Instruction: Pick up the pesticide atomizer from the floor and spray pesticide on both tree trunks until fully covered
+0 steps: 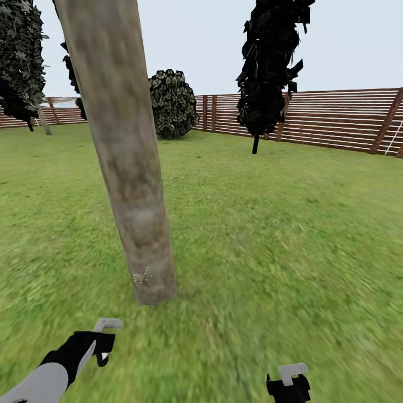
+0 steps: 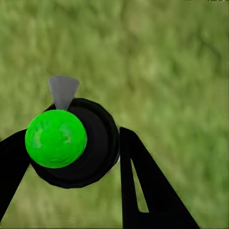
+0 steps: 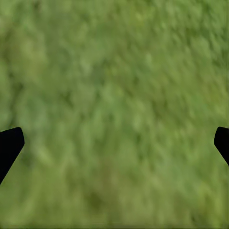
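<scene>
Held between the left gripper's (image 2: 71, 157) closed-in jaws over the lawn (image 1: 268, 235) near the tree trunk (image 1: 126, 151): pesticide atomizer (image 2: 71, 143), likely light, rigid, smooth plastic, best pinched round its dark body; right gripper (image 3: 114, 148) spread wide, empty.

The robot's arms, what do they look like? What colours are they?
The left arm has a smooth light-grey shell that turns black near the wrist. Its end effector is black with a pale grey bracket. The right end effector looks the same: a black block with a pale grey bracket. Close up, the fingers are flat, black and wedge-shaped. No cables or markings show.
</scene>
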